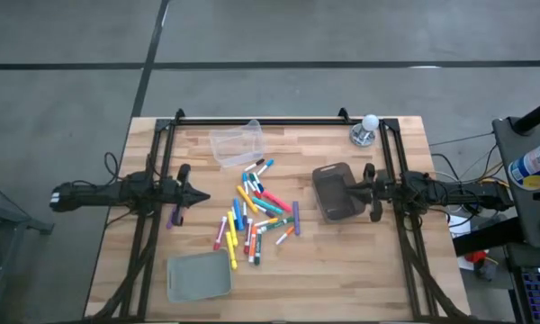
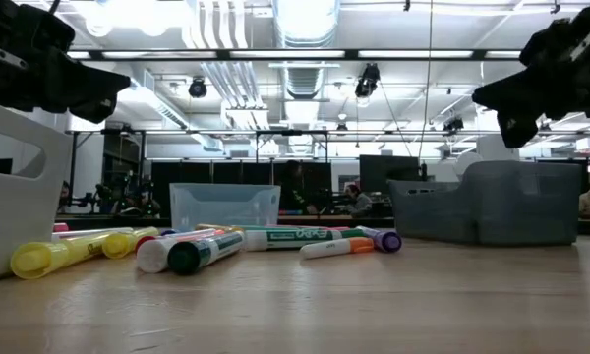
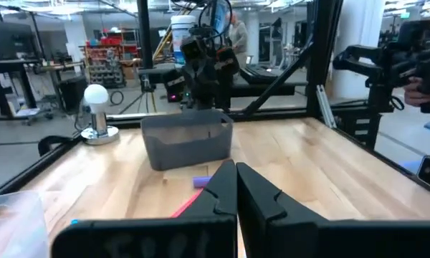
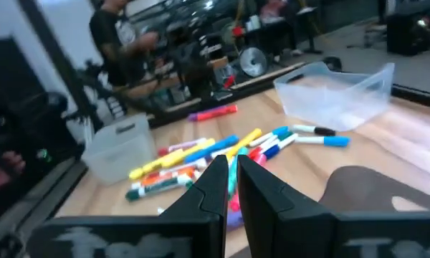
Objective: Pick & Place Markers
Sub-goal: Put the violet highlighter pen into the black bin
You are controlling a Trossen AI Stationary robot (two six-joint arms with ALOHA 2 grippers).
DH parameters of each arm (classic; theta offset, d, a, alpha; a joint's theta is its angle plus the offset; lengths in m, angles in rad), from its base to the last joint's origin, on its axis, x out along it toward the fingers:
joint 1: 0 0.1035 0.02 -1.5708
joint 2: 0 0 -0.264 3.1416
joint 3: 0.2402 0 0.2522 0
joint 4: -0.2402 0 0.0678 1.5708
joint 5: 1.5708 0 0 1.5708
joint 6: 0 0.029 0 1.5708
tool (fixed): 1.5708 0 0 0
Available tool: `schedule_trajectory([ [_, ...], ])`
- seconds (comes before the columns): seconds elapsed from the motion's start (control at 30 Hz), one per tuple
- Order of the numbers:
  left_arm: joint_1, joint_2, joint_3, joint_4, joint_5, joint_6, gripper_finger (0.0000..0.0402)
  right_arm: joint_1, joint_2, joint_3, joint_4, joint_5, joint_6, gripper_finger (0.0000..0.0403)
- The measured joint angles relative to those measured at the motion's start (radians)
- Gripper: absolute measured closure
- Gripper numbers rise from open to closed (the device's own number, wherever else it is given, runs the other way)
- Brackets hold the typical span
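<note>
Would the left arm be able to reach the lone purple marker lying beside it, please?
Probably yes: the purple marker lies on bare wood just beside the left end effector, apart from the pile, with nothing between. Its fingers are shut and must open first.

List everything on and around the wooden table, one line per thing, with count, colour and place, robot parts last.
Capped markers: about two dozen, mixed colours, scattered mid-table between the arms.
Lone purple marker: one, beside the left arm, apart from the pile.
Clear plastic bin: one, transparent, far edge, left of centre.
Dark grey plastic bin: one, right of the pile, below the right gripper's tip.
Pale grey-green bin: one, near edge, left side.
White ball on a metal base: one, far right corner.
Person: one, dark clothing, beyond the table in the right wrist view.
Left gripper: dark, shut, empty, left of the pile.
Right gripper: dark, shut, empty, over the dark grey bin.
</note>
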Motion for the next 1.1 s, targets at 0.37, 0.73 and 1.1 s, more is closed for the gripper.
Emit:
schedule_trajectory([
  [0.37, 0.002, 0.000, -0.002, 0.136, -0.048, -0.113, 0.0401, 0.000, 0.001, 0.000, 0.069, 0.044, 0.063, 0.0374],
  [0.73, 0.002, 0.000, -0.002, 0.145, -0.048, -0.108, 0.0401, 0.052, 0.159, 0.000, 0.325, 0.011, 0.035, 0.0374],
  [1.1, 0.002, -0.001, -0.001, 0.244, -0.058, -0.143, 0.0401, 0.187, 0.683, 0.116, 0.559, 0.151, 0.078, 0.0374],
])
